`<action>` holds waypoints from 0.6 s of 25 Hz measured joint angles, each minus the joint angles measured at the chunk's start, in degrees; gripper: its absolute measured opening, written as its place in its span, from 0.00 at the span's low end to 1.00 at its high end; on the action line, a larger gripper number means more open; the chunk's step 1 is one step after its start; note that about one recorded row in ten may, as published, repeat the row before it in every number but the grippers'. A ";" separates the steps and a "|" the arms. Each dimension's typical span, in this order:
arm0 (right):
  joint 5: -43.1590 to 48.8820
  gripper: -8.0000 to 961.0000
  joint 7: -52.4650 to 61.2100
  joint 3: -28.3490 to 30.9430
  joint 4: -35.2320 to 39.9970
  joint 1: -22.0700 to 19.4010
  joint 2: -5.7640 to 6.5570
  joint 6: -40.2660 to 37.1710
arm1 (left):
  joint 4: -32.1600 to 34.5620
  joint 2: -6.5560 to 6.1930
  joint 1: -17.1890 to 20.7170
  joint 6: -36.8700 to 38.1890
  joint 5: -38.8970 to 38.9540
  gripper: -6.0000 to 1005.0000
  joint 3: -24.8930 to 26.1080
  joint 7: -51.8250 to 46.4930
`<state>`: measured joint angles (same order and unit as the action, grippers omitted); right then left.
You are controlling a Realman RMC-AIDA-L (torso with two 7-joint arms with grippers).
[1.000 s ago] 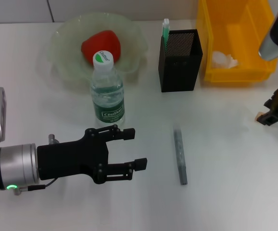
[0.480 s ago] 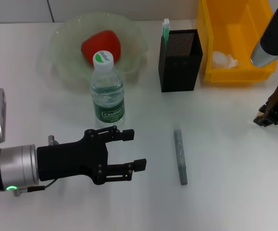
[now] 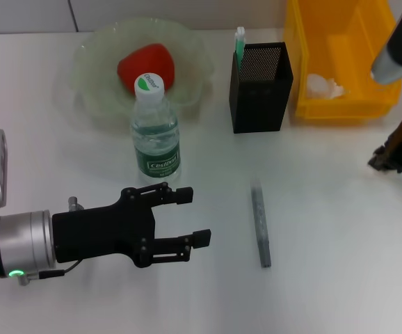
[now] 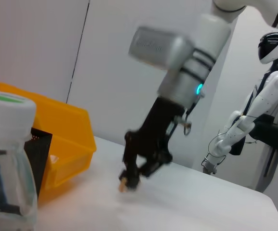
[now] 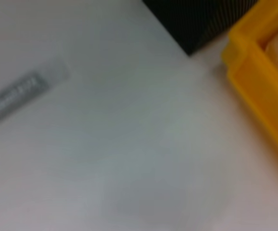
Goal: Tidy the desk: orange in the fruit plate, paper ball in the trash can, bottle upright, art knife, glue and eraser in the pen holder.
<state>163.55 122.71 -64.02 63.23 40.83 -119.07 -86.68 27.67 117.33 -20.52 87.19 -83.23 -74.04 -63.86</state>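
Note:
A red-orange fruit (image 3: 146, 62) lies in the pale green fruit plate (image 3: 90, 66). The water bottle (image 3: 154, 132) stands upright in front of it. The black mesh pen holder (image 3: 259, 87) holds a green glue stick (image 3: 240, 40). A paper ball (image 3: 324, 85) lies in the yellow bin (image 3: 354, 104). The grey art knife (image 3: 260, 224) lies flat on the table. My right gripper (image 3: 390, 157) hovers at the right edge, shut on a small tan eraser (image 4: 123, 183). My left gripper (image 3: 187, 217) is open and empty, below the bottle.
The white table (image 3: 326, 278) extends around the knife. In the right wrist view, the knife (image 5: 14, 98), the pen holder's corner (image 5: 201, 19) and the yellow bin's rim (image 5: 259, 86) show. A white humanoid robot (image 4: 254, 125) stands far behind.
My right gripper has closed on the eraser. The left arm has not moved.

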 joint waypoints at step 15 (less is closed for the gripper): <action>-47.15 0.13 -1.84 21.30 -2.24 -3.29 0.33 9.85 | -0.08 0.00 0.13 0.02 -0.01 0.80 -0.23 -0.02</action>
<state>116.41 120.87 -42.72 60.99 37.53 -118.74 -76.83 27.60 117.33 -20.39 87.21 -83.24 -74.27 -63.88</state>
